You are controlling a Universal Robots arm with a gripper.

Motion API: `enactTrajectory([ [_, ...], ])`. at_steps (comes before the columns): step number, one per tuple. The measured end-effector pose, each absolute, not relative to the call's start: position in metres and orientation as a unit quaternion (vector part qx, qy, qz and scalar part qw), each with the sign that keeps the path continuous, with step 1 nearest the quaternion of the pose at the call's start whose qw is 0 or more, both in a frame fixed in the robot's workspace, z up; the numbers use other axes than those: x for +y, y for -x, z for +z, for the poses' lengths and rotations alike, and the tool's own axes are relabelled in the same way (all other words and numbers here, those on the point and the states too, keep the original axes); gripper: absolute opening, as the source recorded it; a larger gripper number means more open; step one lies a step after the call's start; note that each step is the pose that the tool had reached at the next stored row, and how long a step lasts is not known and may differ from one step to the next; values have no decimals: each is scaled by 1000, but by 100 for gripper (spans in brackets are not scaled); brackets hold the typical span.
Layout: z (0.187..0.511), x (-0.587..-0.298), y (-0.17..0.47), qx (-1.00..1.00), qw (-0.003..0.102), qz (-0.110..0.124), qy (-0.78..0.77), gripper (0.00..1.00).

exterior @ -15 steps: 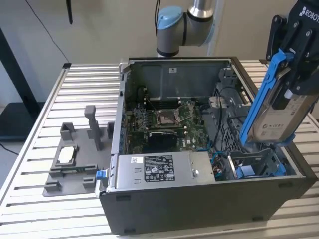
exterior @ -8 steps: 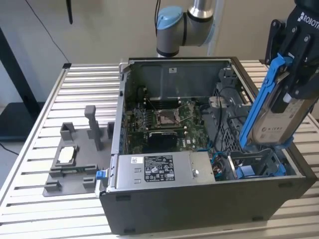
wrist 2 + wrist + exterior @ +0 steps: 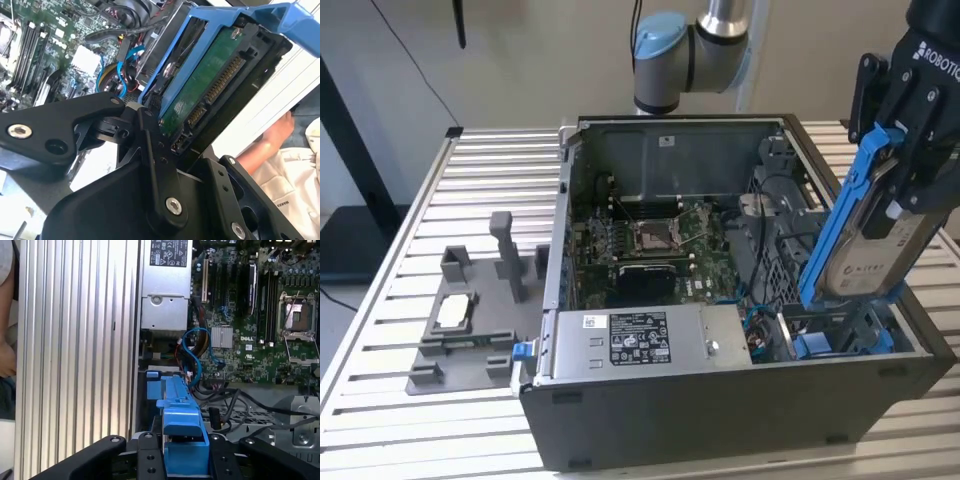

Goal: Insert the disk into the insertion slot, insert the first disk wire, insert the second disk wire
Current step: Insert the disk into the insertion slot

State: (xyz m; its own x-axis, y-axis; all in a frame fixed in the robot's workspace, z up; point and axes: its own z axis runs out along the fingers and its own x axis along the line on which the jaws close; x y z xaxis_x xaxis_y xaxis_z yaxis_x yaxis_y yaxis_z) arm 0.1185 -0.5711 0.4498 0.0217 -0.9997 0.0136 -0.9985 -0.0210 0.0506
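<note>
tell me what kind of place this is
Probably a robotics lab bench: a ribbed aluminium table carries an open dark grey computer case, and the arm's black gripper holds a silver-grey hard drive in a blue plastic frame.

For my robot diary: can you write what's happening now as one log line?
tool: shut on disk | disk: tilted above insertion slot, not seated | step: disk insertion

Motherboard [image 3: 655, 245]: in case [image 3: 720, 420], lower than fingers [image 3: 928, 175].
Power supply [image 3: 640, 340]: beside motherboard, apart from fingers.
Fixture [image 3: 470, 345]: on table [image 3: 380, 300], farthest from fingers.
</note>
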Motion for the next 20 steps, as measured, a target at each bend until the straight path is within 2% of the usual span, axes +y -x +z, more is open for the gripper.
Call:
enactTrajectory([
  [20, 419, -573, -119, -699, 22, -12, -715, 33],
])
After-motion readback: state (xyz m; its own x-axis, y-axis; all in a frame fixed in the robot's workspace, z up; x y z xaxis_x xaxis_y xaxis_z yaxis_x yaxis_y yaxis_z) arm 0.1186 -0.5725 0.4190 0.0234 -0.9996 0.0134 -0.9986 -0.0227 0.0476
